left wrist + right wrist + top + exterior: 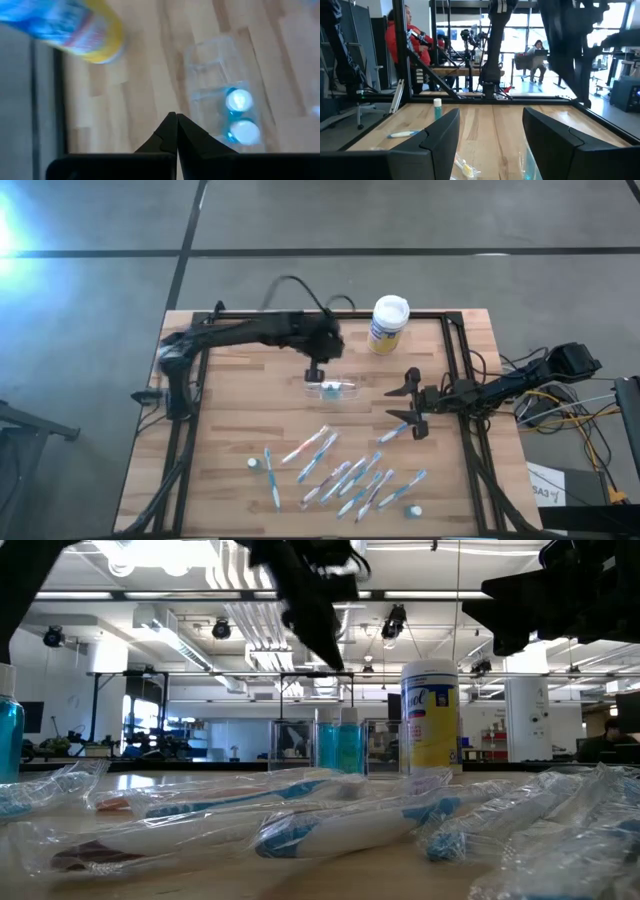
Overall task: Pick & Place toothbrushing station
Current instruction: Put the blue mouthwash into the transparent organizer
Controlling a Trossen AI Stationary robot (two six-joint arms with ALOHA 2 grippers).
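**Jaws shut above the holder, brushes mostly unplaced**

Jaws of the left gripper point(315, 372) are pressed together with nothing between them, as the left wrist view shows; they hang well above the clear holder point(333, 388), without touching it as far as can be told. The right gripper point(412, 402) is held with its jaws part open and empty, beside the holder on the side away from the left arm, high over the table point(230, 430).

The holder lies near the table's middle, with the canister point(388, 324) behind it toward the far edge. Two white-capped teal tubes point(239, 116) are seen inside the holder. The wrapped toothbrushes point(345, 472) are scattered on the near side of the holder, well apart from it, and two more tubes point(254, 464) stand among them at either end of the scatter.

The task is judged to be at an early stage: no brush is seen in the holder, and nearly all the loading is left.
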